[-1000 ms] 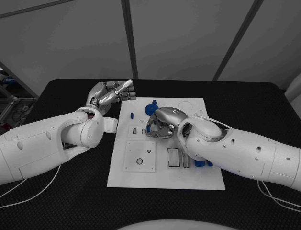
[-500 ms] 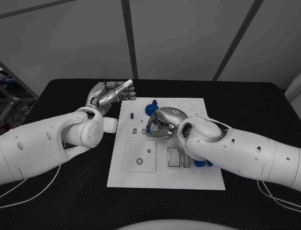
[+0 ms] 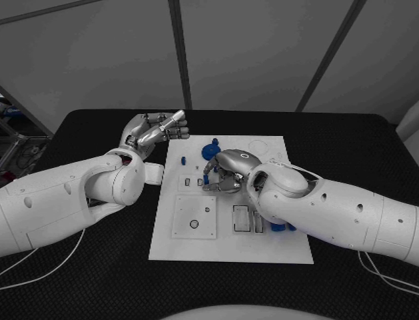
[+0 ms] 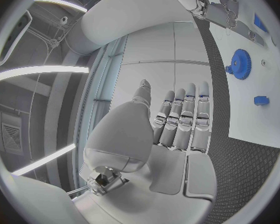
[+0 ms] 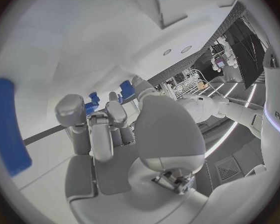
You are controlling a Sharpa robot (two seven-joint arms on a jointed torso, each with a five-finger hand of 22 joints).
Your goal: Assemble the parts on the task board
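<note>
Parts, small blue plastic pieces, lie on the flat white task board (image 3: 230, 250); a blue gear (image 3: 210, 151) sits near its far edge. From the head view, the right hand (image 3: 224, 175) curls over the board's middle; whether it grasps something I cannot tell. The piece may tilt or jam if pressed unseen. In the left wrist view, the left hand (image 4: 177, 129) is released, fingers straight, beside the board. In the right wrist view, a long blue bar (image 5: 8, 127) lies on the board.

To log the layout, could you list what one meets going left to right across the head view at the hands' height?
Left hand → small blue part → blue gear → right hand.
</note>
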